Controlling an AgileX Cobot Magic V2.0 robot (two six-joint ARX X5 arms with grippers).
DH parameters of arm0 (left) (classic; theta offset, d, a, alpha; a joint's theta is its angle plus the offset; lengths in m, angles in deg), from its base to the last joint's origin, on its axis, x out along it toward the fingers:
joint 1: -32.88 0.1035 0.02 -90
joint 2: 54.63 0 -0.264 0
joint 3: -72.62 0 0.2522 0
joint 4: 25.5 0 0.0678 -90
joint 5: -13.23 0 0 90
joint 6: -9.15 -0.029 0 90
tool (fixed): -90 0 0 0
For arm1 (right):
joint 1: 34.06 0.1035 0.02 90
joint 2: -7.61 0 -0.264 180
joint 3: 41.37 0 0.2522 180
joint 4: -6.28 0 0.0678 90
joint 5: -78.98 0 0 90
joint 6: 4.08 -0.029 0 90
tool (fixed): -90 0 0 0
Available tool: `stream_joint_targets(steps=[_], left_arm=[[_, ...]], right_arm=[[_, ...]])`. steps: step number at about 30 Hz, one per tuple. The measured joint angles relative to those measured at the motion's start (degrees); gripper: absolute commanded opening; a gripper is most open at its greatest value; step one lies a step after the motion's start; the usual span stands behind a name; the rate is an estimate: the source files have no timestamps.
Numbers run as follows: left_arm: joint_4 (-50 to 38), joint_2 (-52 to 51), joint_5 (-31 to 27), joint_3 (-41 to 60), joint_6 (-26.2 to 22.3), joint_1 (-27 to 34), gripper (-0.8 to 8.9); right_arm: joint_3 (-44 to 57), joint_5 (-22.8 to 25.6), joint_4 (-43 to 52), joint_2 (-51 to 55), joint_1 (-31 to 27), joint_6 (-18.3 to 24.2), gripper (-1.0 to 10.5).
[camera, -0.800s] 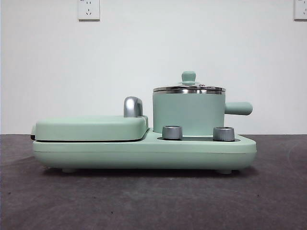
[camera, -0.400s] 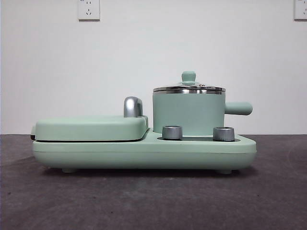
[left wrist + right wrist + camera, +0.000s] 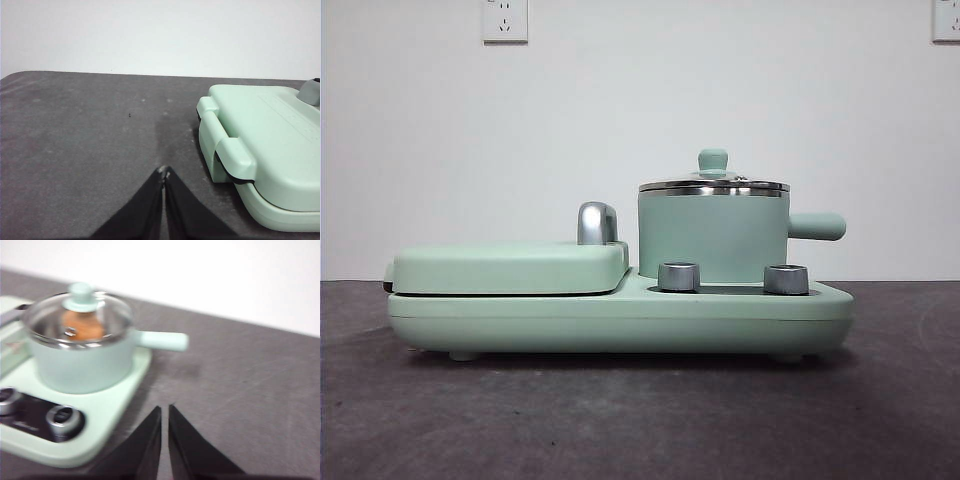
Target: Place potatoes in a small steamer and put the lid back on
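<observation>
The small mint-green steamer stands on the right of the green cooker base. It also shows in the right wrist view. The glass lid with its green knob sits on the steamer. Through the lid I see the orange-brown potato inside the pot. My right gripper is shut and empty, over the table beside the cooker, apart from the steamer's handle. My left gripper is shut and empty, over the table beside the griddle end.
The flat mint-green griddle cover with a chrome handle lies on the left of the base; it shows in the left wrist view. Two steel dials face front. The table is dark grey.
</observation>
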Motion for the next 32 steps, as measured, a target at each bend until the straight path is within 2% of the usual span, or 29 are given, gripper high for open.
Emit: stream_joint_targets(steps=[4,7,9,12,32], left_arm=[[0.0,0.0,0.0,0.0,0.0,0.0,0.06],[0.0,0.0,0.0,0.0,0.0,0.0,0.06],[0.0,0.0,0.0,0.0,0.0,0.0,0.06],[-0.1,0.0,0.0,0.0,0.0,0.0,0.06],[0.0,0.0,0.0,0.0,0.0,0.0,0.06]], right_arm=[[12.4,0.8,2.2,14.0,-2.5,1.5,0.2],[17.2,2.5,3.9,17.7,-3.6,2.0,0.2],[20.1,4.2,8.3,17.7,-4.0,2.0,0.2],[20.7,5.5,8.7,17.5,-4.1,1.8,0.2],[20.7,5.4,10.3,17.7,-4.2,1.8,0.2]])
